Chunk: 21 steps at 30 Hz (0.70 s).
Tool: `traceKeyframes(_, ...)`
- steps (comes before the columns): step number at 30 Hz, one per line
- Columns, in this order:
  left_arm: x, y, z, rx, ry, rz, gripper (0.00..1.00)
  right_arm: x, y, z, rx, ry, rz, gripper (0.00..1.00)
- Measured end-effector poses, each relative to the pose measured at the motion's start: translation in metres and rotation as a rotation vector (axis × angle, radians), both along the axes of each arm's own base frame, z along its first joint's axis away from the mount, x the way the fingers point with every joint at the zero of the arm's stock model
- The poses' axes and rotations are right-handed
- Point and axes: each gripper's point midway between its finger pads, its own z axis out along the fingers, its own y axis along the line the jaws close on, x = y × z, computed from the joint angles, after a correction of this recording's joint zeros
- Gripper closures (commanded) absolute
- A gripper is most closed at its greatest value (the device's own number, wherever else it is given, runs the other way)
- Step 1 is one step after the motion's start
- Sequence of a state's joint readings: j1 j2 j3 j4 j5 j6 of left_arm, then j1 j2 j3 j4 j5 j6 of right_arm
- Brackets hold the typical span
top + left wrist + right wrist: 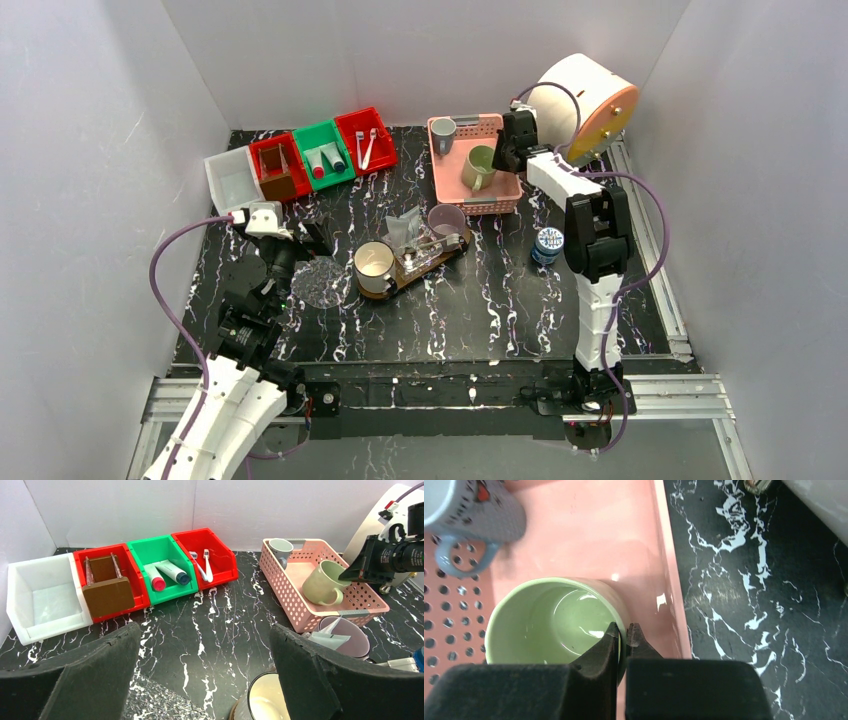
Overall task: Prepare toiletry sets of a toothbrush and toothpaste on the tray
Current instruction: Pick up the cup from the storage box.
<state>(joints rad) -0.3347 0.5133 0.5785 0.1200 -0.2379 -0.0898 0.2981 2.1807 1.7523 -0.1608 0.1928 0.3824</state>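
The dark-brown tray [428, 262] lies mid-table. On it are a cream mug [374, 265], a purple mug [446, 219] and clear plastic bags [404, 229]. My right gripper [622, 632] is shut on the rim of a green mug [549, 622] in the pink basket [497, 196], one finger inside and one outside. My left gripper [205, 630] is open and empty, high over the table left of the cream mug [265, 700]. Two toothbrushes [202, 565] lie in the right red bin. Two tubes [167, 574] lie in the green bin.
A grey mug [443, 133] also stands in the basket. A white bin [232, 178] and a red bin holding a brown block [107, 595] sit at back left. A blue-lidded jar [548, 245] stands right of the tray. A clear bag [320, 283] lies flat on the table.
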Motion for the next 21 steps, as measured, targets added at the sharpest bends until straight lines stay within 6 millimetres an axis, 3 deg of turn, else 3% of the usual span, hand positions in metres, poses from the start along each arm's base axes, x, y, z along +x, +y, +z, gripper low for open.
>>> traceKeyframes(4, 0.0, -0.001, 0.0, 0.0, 0.0, -0.005, 0.02, -0.01, 0.001, -0.005, -0.07, 0.029, 0.027, 0.99)
traceKeyframes(8, 0.0, -0.002, 0.0, 0.001, 0.0, -0.013, 0.02, -0.017, 0.004, -0.005, -0.125, 0.041, 0.059, 0.89)
traceKeyframes(16, 0.001, -0.003, -0.002, 0.004, 0.007, -0.014, 0.02, -0.022, 0.006, -0.002, -0.156, 0.062, 0.089, 0.84)
traceKeyframes(21, 0.002, -0.003, -0.004, 0.006, 0.015, -0.014, 0.02, -0.023, 0.005, 0.0, -0.164, 0.072, 0.099, 0.86)
